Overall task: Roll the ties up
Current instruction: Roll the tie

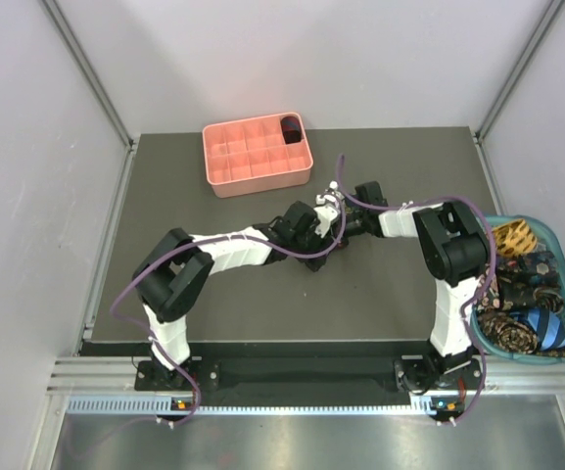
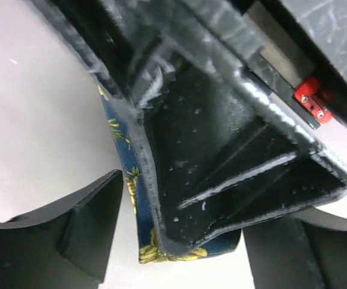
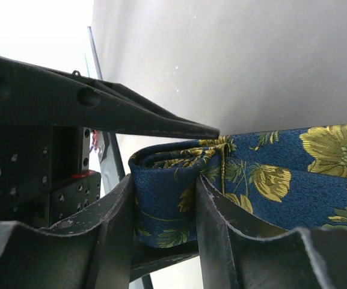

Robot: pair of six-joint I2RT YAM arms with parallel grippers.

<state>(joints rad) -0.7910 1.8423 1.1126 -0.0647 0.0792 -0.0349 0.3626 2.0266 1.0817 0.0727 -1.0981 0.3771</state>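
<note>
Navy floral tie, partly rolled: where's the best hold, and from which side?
Probably the coiled end, pinched across the roll, coming from the side away from the loose tail: the coil is thick and compact, the tail thin. The right gripper grips it so.

Top view: even, soft overhead light, no hard shadows on the dark grey matte tabletop (image 1: 262, 304). White enclosure walls (image 1: 27, 196) are a bit washed out, and there's a faint sheen on the brushed metal strip (image 1: 311, 441) at the near edge. Left wrist: pale background blown nearly white, the black moulded plastic part (image 2: 221, 162) close to the lens is soft with specular streaks along its ridges, and the navy silk tie with yellow floral print (image 2: 134, 201) is mildly blurred. Right wrist: top-left corner clipped white, near foreground dark and soft, tie folds crisp with colour well held.
</note>
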